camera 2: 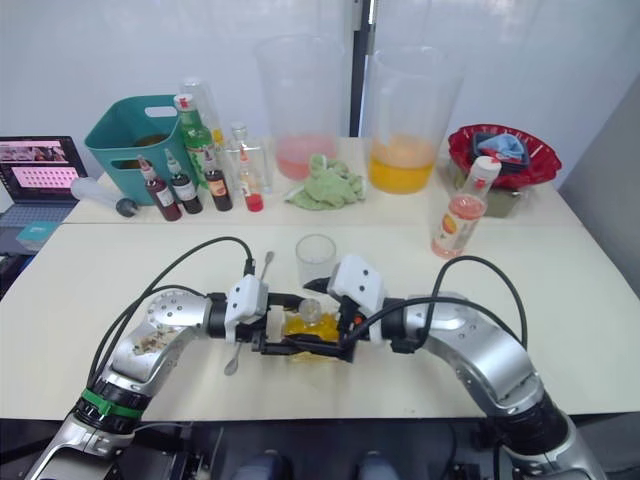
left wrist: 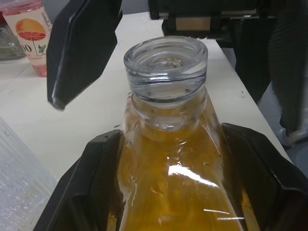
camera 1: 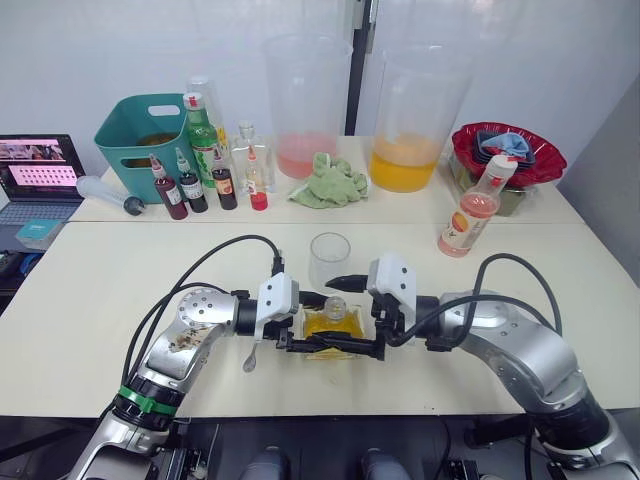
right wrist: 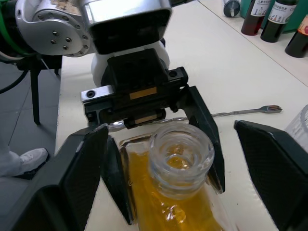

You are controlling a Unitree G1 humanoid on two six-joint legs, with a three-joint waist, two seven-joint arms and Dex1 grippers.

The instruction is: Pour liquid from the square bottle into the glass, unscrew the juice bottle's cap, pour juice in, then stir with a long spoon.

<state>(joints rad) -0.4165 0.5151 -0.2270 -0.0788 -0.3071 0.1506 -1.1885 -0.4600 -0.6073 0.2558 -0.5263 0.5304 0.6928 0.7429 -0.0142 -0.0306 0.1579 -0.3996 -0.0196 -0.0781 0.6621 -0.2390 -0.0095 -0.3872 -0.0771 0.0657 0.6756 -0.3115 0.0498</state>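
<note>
Square bottle (camera 1: 335, 330) stands upright on the counter (camera 1: 120, 280), low centre of the head frame, neck and open mouth pointing straight up. I see no stopper on it. Its long axis is vertical.

Left gripper (left wrist: 166, 192): fingers closed against the two opposite flat sides of the bottle body, low down, below the shoulder. In the left wrist view both black pads press the glass with yellow liquid between them. I read this as a firm hold.

Right gripper (right wrist: 178, 159): fingers spread wide, one on either side of the bottle neck, touching nothing. It comes in from the opposite side, facing the left gripper head-on, and holds nothing.

Glass (camera 1: 330, 262) stands just behind the bottle, a little above it in the head frame, upright and seemingly empty. So the pour direction is away from me, over the bottle's far shoulder.

Long spoon (camera 1: 262, 320) lies on the counter just beside the left gripper, partly under it, its handle running toward the upper frame.

Juice bottle (camera 1: 472, 210) stands well apart, right of centre, cap (camera 1: 500, 165) on; the right arm is the nearer one to it.

Judgement: the left arm owns the bottle; I must lift and tip its neck toward the glass. The right fingers sit close enough to the neck to risk a clash.
</note>
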